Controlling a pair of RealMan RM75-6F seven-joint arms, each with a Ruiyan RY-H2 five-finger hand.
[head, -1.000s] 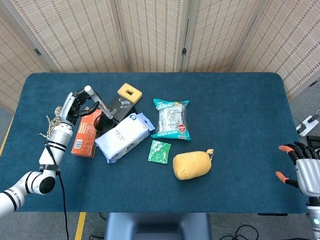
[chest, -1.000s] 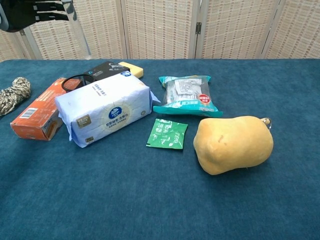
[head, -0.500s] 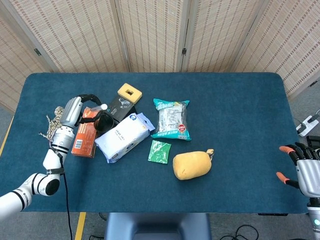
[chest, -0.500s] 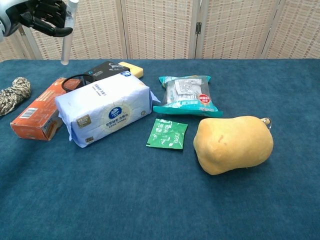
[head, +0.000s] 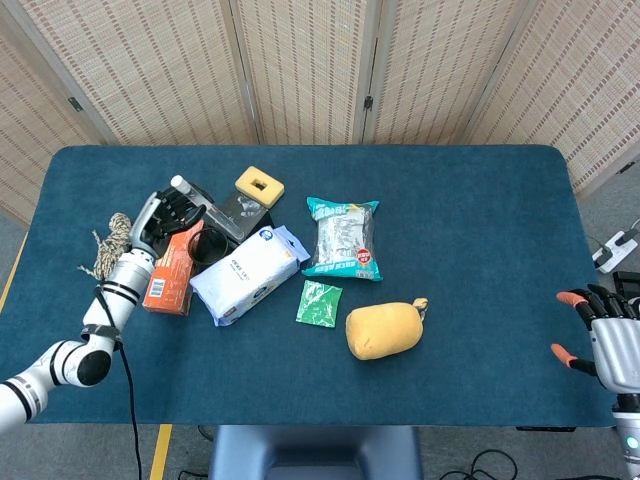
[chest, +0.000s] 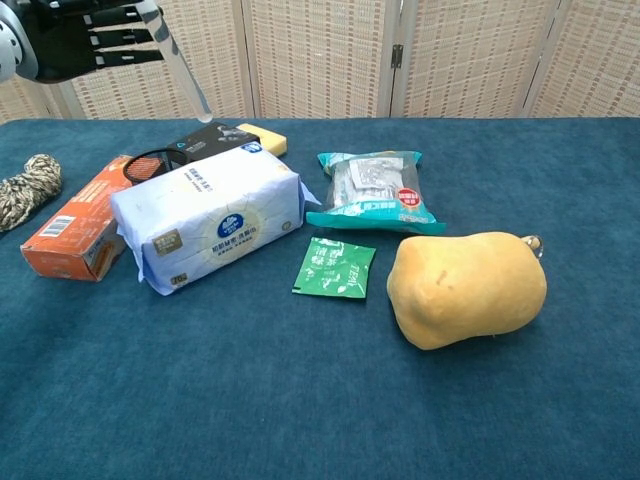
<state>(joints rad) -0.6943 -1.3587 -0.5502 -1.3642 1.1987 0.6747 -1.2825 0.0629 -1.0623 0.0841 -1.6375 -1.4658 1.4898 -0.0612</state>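
Woven screens stand behind a table with a dark blue cloth. On the left side the left hand is raised above the items and grips a clear tube, which slants down to the right; its lower tip is just over the black box. Under the hand lie an orange box and a black ring, and a ball of twine lies further left. Near them is a white tissue pack. The right hand rests at the near right edge, well apart from everything, with fingers spread and nothing in them. To do this step well, the left hand should probably keep the grip firm and the wrist steady, so the smooth tube does not slip or knock the crowded things below.
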